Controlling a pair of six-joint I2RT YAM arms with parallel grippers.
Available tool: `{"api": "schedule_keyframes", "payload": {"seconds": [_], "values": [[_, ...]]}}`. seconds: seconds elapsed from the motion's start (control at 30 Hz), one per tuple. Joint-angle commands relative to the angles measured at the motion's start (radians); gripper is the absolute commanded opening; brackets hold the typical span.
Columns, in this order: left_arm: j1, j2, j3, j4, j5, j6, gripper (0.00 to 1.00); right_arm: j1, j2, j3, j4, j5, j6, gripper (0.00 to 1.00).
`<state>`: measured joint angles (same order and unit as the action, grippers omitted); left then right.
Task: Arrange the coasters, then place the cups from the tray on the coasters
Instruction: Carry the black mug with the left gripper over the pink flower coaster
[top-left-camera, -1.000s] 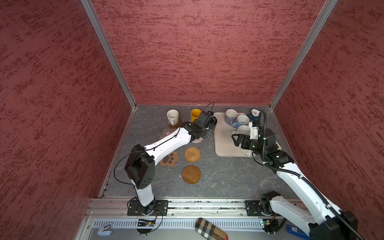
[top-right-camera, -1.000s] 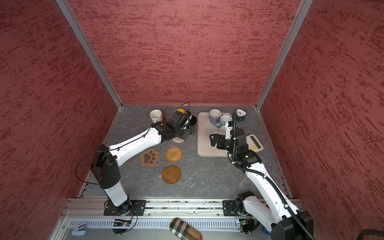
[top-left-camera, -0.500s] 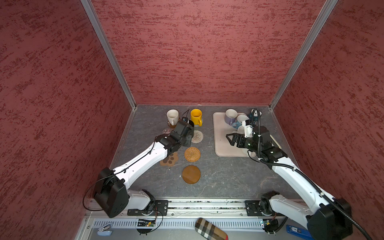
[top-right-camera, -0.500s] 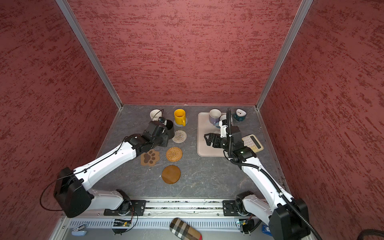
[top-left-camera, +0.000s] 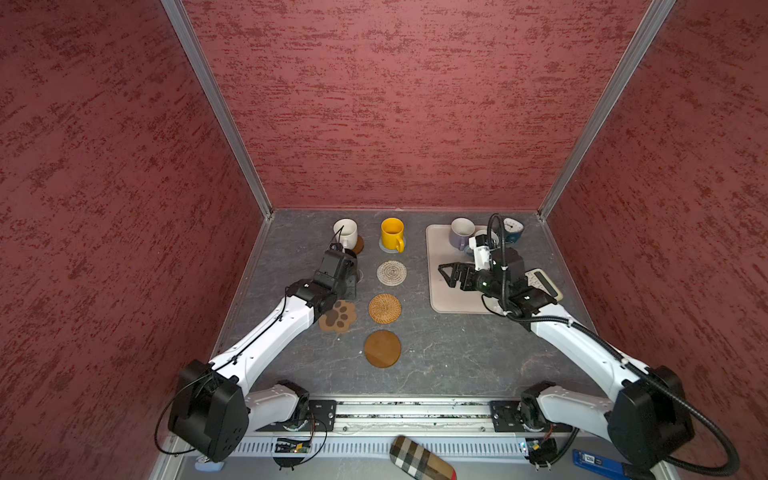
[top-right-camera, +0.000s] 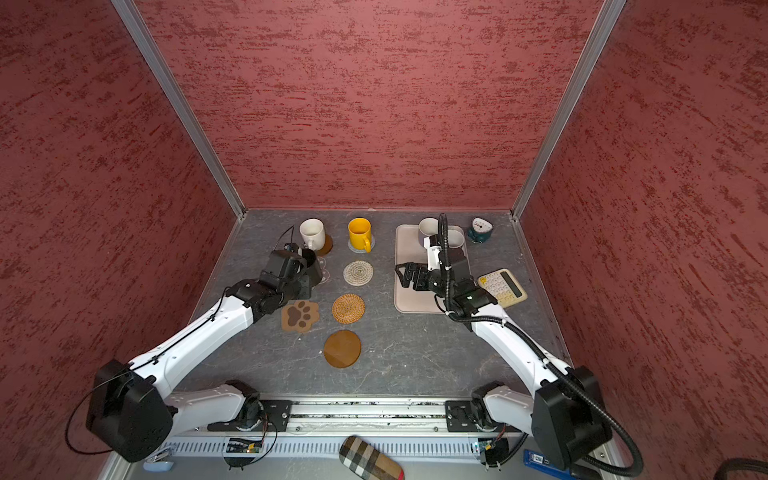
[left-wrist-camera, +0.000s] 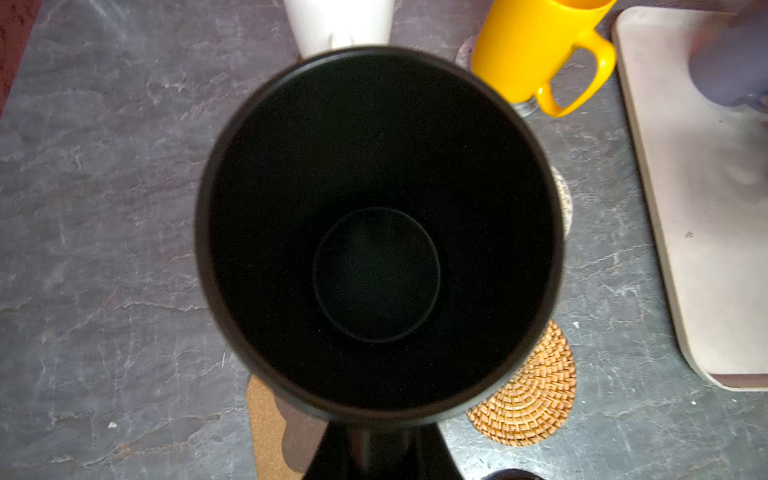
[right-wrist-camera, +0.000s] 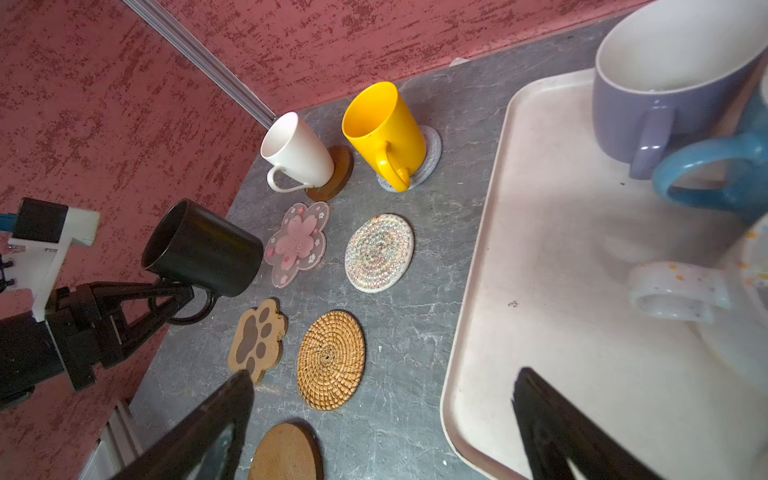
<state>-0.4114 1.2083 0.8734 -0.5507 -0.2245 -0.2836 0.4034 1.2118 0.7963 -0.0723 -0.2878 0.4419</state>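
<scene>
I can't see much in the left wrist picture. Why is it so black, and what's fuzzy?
Left wrist view: the black mug sits right under the camera, its dark inside filling the frame; the lavender mug is blurred. Right wrist view: the near speckled mug is soft, the rattan coaster sharp.

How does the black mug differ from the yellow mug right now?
Colour: the black mug is dark, the yellow mug bright. State: the black mug is held by its handle in the left gripper, apparently lifted; the yellow mug stands free on a grey coaster. Both have handles and are empty.
</scene>
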Motion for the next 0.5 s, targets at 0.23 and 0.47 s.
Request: {"api": "schedule_keyframes", "payload": {"seconds": [0.23,0.47], "values": [[0.095,-0.018,-0.042,0.177,0.051,-0.026,0.0,0.026,0.132,0.078,0.123,-0.026,-0.003,0.98],[0.117,-0.005,-0.056,0.205,0.05,-0.029,0.0,0.029,0.175,0.067,0.18,-0.051,0.0,0.98]]}}
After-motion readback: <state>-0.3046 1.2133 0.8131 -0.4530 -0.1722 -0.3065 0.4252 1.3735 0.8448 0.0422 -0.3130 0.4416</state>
